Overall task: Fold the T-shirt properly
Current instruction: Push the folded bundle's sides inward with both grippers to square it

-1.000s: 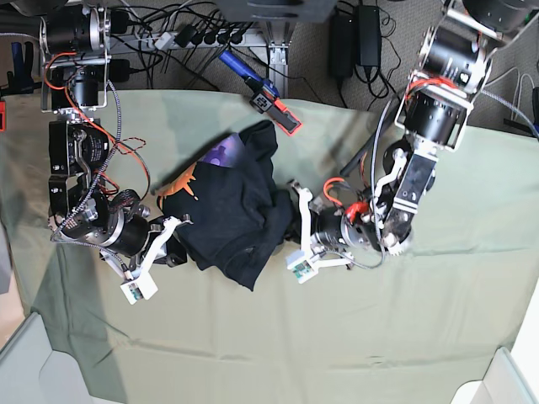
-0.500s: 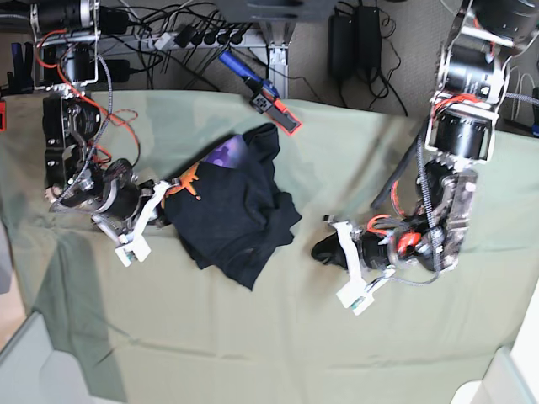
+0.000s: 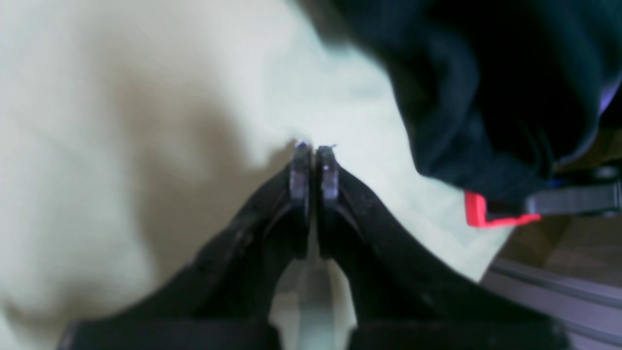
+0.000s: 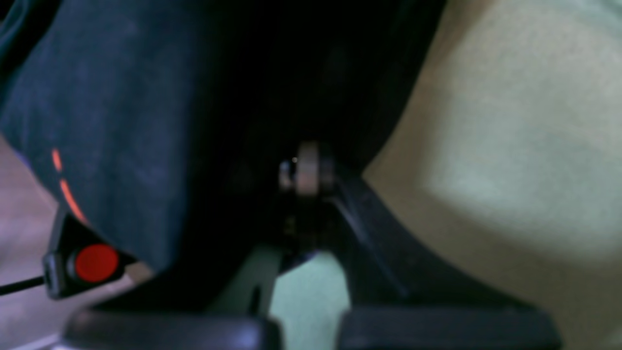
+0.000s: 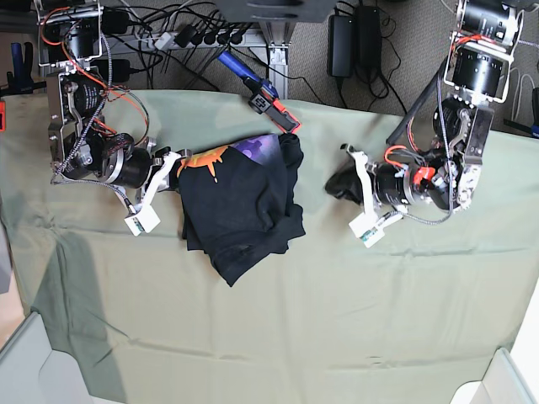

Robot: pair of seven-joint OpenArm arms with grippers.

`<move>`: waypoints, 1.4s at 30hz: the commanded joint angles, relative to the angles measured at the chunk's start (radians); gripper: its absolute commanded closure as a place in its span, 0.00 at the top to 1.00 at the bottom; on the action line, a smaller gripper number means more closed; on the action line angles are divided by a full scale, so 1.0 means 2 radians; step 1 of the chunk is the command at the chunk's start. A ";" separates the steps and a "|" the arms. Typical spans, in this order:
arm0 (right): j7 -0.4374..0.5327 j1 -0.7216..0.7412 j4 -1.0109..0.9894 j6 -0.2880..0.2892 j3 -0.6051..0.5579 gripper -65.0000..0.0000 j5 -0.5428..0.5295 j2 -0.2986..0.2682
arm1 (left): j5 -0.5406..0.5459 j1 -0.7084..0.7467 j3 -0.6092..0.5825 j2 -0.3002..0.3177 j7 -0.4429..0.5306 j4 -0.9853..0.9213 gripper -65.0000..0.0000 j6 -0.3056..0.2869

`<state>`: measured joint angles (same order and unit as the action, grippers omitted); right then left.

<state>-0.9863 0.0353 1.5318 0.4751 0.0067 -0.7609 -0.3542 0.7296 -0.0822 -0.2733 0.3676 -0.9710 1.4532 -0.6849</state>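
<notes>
The T-shirt [image 5: 242, 206] lies bunched on the bench [image 5: 337, 337], toward the middle and nearer the far edge. In the base view the right gripper [image 5: 168, 168] sits against the shirt's left edge, closed on its fabric. The left gripper [image 5: 341, 185] moves in the air to the shirt's right, apart from it, fingers pressed together. A clamp tool [image 5: 261, 91] lies at the bench's far edge, just behind the shirt
</notes>
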 commanded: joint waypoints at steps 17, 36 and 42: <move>-0.002 -0.010 0.097 0.039 0.071 0.00 -0.003 -0.007 | 0.035 -0.006 0.076 0.008 -0.003 0.062 0.04 -0.007; 0.030 0.074 0.071 0.041 -0.020 0.00 0.025 0.074 | 0.004 0.001 0.002 -0.043 0.036 0.127 0.04 -0.007; 0.046 0.101 0.013 0.041 -0.031 0.00 0.072 0.077 | -0.038 0.001 -0.008 -0.059 0.072 0.097 0.04 -0.007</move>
<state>-0.9157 0.2169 1.5452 0.4755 -0.0586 -0.6090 -0.1940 0.6430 -0.0650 -0.2920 0.2459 -0.8433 1.6341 -0.6857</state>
